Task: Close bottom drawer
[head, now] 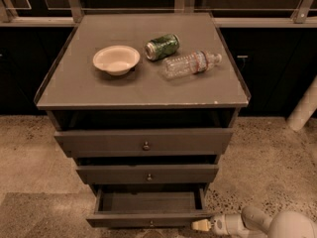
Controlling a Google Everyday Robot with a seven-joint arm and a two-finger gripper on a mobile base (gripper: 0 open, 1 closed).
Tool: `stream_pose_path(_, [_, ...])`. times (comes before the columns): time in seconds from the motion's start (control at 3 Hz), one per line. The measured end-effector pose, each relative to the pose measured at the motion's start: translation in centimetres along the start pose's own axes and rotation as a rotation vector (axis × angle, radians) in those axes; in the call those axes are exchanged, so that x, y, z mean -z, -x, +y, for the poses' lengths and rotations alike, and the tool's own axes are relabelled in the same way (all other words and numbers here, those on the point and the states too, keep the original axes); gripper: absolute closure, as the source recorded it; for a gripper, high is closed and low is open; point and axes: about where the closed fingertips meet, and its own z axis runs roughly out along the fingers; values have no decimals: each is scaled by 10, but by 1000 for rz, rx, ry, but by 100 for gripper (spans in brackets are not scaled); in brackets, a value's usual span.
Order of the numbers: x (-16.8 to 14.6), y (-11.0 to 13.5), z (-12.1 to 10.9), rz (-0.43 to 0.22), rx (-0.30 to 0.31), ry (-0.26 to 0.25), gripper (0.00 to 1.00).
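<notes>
The bottom drawer [148, 218] is the lowest of three grey-brown drawers and stands pulled out, its shallow box open and empty. Its small dark knob [151, 224] shows at the centre of the front, near the frame's lower edge. My gripper [200, 225] is at the lower right, its pale tip just off the right end of the drawer front. The white arm [267, 224] trails off to the right behind it.
The middle drawer [147, 173] and top drawer [143, 142] sit above, each slightly out. On the cabinet top [74, 88] are a white bowl [116, 59], a green can [162, 46] and a clear plastic bottle [190, 64]. Speckled floor surrounds the cabinet.
</notes>
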Motion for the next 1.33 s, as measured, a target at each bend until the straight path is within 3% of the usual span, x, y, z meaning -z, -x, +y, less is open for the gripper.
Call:
stream_pose_path(0.67, [-7,20,-1,-75,51,-77,100])
stream_pose_path(1.0, [-8,37,6,-114,104,-121,100])
stream_pose_path(1.33, [-10,41,2,-125,104,-147,100])
